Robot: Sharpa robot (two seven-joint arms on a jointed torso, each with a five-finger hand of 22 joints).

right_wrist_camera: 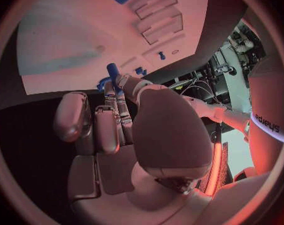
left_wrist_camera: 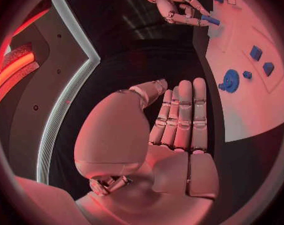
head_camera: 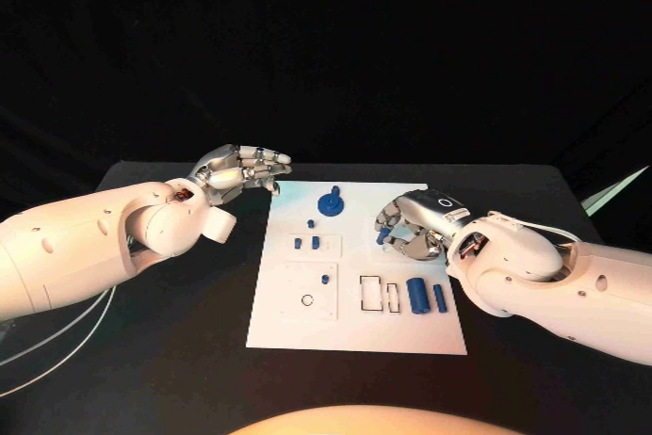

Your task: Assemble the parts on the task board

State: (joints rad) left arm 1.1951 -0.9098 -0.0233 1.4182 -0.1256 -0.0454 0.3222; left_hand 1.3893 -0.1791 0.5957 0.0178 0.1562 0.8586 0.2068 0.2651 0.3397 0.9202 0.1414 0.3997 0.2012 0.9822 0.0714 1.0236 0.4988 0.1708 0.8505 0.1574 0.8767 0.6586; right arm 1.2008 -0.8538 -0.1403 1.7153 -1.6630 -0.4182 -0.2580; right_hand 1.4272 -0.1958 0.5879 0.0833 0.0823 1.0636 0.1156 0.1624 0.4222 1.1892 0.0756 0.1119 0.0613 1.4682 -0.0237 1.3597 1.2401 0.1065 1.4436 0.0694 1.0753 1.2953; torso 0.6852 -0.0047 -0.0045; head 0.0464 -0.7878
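Observation:
The white task board (head_camera: 356, 322) lies in the middle of the table. My right hand (head_camera: 418, 228) hovers over the board's right side and pinches a small blue part (head_camera: 384, 235) at its fingertips; the right wrist view shows that part (right_wrist_camera: 112, 70) between the fingers, and the left wrist view shows it (left_wrist_camera: 211, 20) too. My left hand (head_camera: 248, 167) hangs off the board's far left corner, fingers (left_wrist_camera: 182, 115) straight and holding nothing. A round blue part with a peg (head_camera: 331, 204) stands near the board's far edge. Two blue cylinders (head_camera: 417, 296) lie near the right edge.
Three small blue parts (head_camera: 310, 239) sit on the board's left half above a square recess (head_camera: 310, 289). Narrow rectangular slots (head_camera: 369, 292) lie beside the cylinders. Black table (head_camera: 177, 360) surrounds the board, and cables run at the left edge.

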